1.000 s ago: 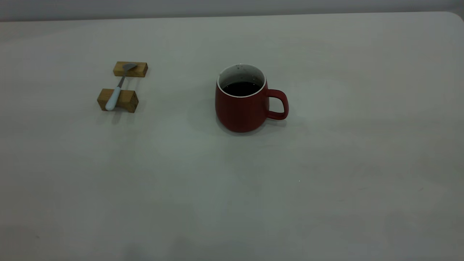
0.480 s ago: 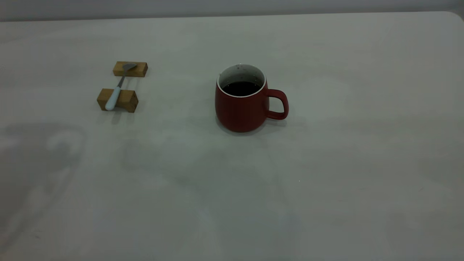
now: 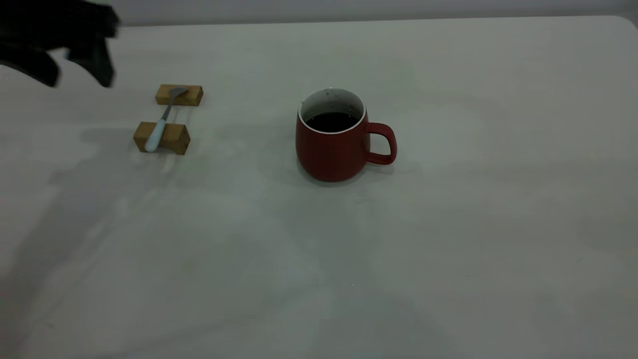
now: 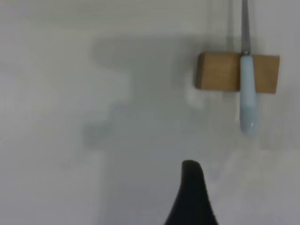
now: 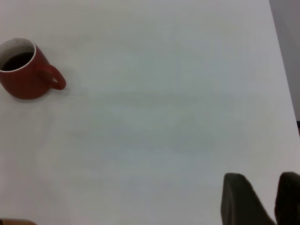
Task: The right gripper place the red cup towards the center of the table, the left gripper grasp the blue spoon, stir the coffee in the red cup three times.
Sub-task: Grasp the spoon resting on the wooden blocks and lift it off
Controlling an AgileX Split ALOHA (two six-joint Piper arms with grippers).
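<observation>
The red cup stands upright near the table's middle, handle to the right, with dark coffee inside. The blue spoon lies across two wooden blocks at the left, its pale handle toward the front. My left gripper hovers open and holding nothing at the far left, left of the spoon's handle. In the left wrist view one finger shows, short of the spoon handle. My right gripper is far from the cup, its fingers a little apart with nothing between them.
Two small wooden blocks carry the spoon. The table's back edge runs along the top of the exterior view, with a rounded corner at the back right. Arm shadows lie on the front left of the table.
My left gripper has come into the exterior view at the top left. Shadows on the table have shifted. Cup and spoon have stayed put.
</observation>
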